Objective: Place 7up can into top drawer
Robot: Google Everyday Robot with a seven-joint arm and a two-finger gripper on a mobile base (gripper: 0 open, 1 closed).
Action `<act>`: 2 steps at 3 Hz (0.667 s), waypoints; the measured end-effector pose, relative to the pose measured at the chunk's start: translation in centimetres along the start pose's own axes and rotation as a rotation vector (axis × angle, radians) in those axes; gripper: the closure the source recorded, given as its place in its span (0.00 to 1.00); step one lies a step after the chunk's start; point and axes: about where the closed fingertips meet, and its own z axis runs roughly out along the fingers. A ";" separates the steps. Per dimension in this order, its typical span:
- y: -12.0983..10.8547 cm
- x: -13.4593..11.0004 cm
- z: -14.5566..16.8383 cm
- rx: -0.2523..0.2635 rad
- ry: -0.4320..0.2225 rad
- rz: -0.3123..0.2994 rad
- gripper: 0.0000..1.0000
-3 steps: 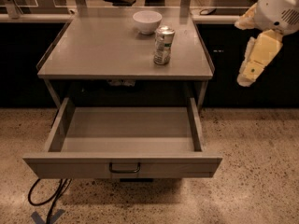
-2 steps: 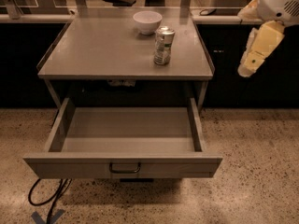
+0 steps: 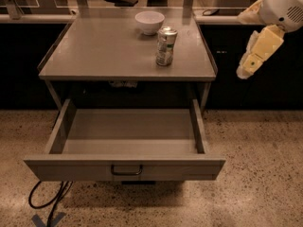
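Standing upright on the grey tabletop [image 3: 104, 51], the 7up can [image 3: 166, 47] is sitting toward the right side, just in front of the white bowl [image 3: 149, 22] (the two are near, but apart). The top drawer [image 3: 71, 170] is hanging pulled out below. The gripper [image 3: 251, 63] is hovering well to the right of the table, past its edge, carrying nothing; it is spread wide open. In my judgement it should be approaching the can from the side at middle height, staying away from the bowl and not tipping the can.
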 end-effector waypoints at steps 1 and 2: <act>-3.6 0.4 1.2 0.050 -0.307 0.017 0.00; -8.7 0.7 2.5 0.137 -0.683 0.100 0.00</act>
